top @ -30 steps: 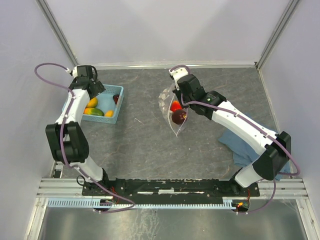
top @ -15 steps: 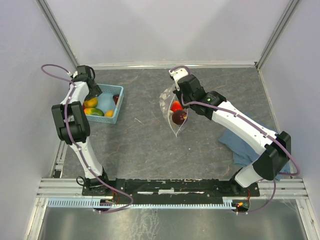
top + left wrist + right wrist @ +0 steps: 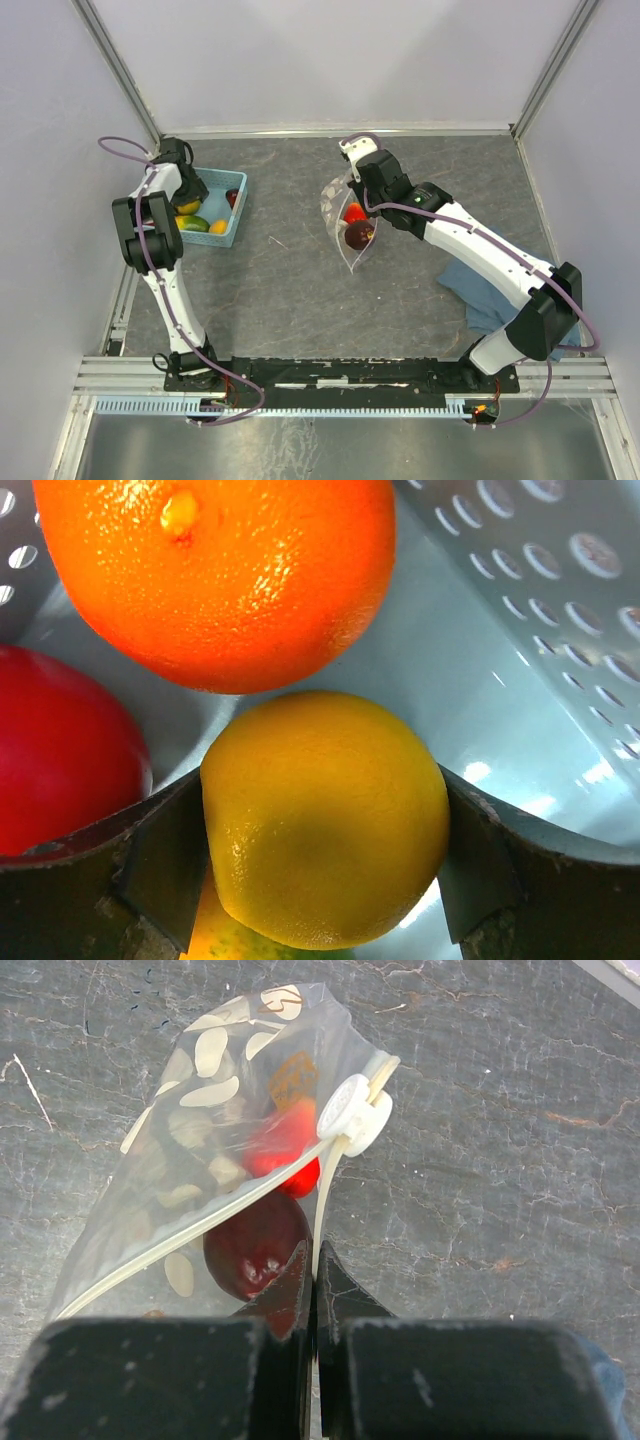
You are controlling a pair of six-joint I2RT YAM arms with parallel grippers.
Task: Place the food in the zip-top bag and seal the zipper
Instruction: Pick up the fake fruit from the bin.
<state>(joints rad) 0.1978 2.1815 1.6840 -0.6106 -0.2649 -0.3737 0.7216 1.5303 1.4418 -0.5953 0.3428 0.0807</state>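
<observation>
My left gripper (image 3: 322, 860) is down in the light-blue basket (image 3: 540, 590), and its fingers press both sides of a yellow fruit (image 3: 325, 815) that rests there. An orange (image 3: 220, 570) and a red fruit (image 3: 60, 750) lie just beyond it. In the top view that gripper (image 3: 185, 195) is near the basket's middle. My right gripper (image 3: 315, 1255) is shut on the pale zipper strip (image 3: 200, 1225) of the zip-top bag (image 3: 190, 1090), holding the mouth apart. Inside the bag lie a red fruit (image 3: 285, 1150) and a dark purple one (image 3: 250, 1245). The white slider (image 3: 352, 1112) sits at the far end.
The basket (image 3: 232, 215) stands at the table's back left, close to the left wall, with a green-and-yellow fruit (image 3: 193, 223) and another orange piece (image 3: 218, 227) in it. A blue cloth (image 3: 490, 295) lies under the right arm's forearm at the right.
The left arm has folded up toward the basket and its gripper has sunk in among the fruit, its fingers closing in on the yellow one. The right arm and the bag have not moved.
</observation>
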